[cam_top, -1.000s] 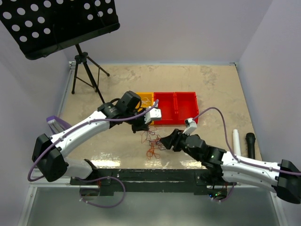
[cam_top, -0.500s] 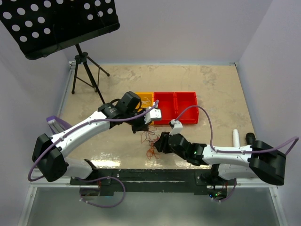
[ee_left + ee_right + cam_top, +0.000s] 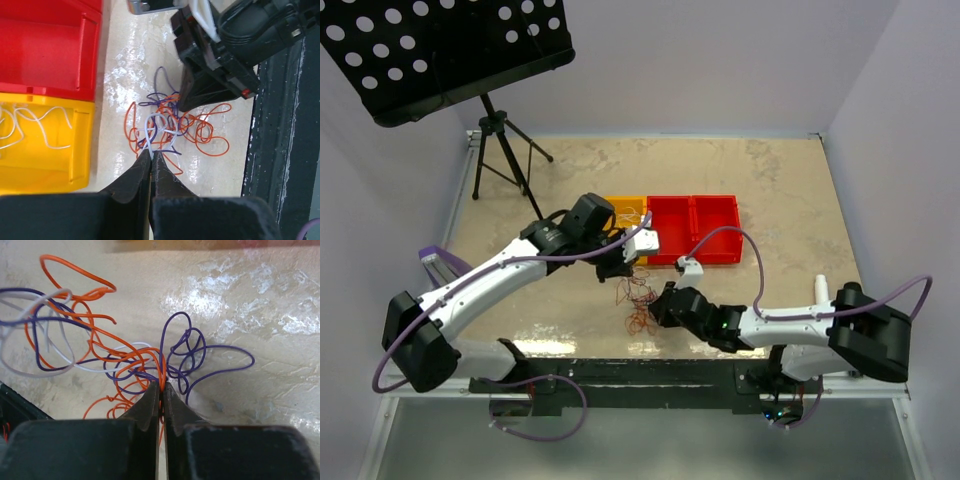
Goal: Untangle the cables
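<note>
Beige marbled table (image 3: pixel 780 190), pale lilac walls (image 3: pixel 720 60), tangled cables (image 3: pixel 638 302)

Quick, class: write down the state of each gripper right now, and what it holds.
Left gripper: closed, pinching a white cable.
Right gripper: closed, pinching a red-orange cable.

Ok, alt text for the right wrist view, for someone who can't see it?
The right gripper is shut on an orange cable at the near edge of a loose tangle of orange, purple and white cables. The tangle lies on a mottled beige table.
</note>
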